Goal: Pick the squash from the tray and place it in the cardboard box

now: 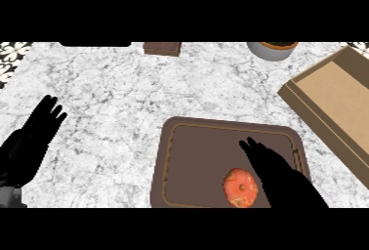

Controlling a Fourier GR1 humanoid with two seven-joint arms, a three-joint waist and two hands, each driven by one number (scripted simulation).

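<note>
Head view shows the robot's black right hand (277,168) low over the dark brown rectangular tray (194,146), its fingers straight and pointing away from the robot, holding nothing. Just to the left of that hand's palm, touching or nearly touching its edge, lies the round orange-red squash (240,187), resting on the tray floor near the tray's near edge. The hand appears to sit beside the squash rather than around it, which reads as an approach not yet turned into a grasp; the open fingers would leave room to curl round the squash from its right side. The squash looks slightly taller than wide from this angle, so its long axis seems to run roughly away from the robot, about parallel to the hand's fingers; a small darker mark near its middle may be the stem end facing upward, though that is hard to confirm. Further right of the hand and beyond it, the open tan cardboard box (338,97) lies at an angle on the white marbled counter (115,88), well apart from the squash, its open side up to receive it. Beyond the fingertips, at the counter's far edge, stand a grey bowl (272,49) and a small brown block (162,48). Far to the left, the black left hand (32,139) rests open, fingers up, near the edge.
</note>
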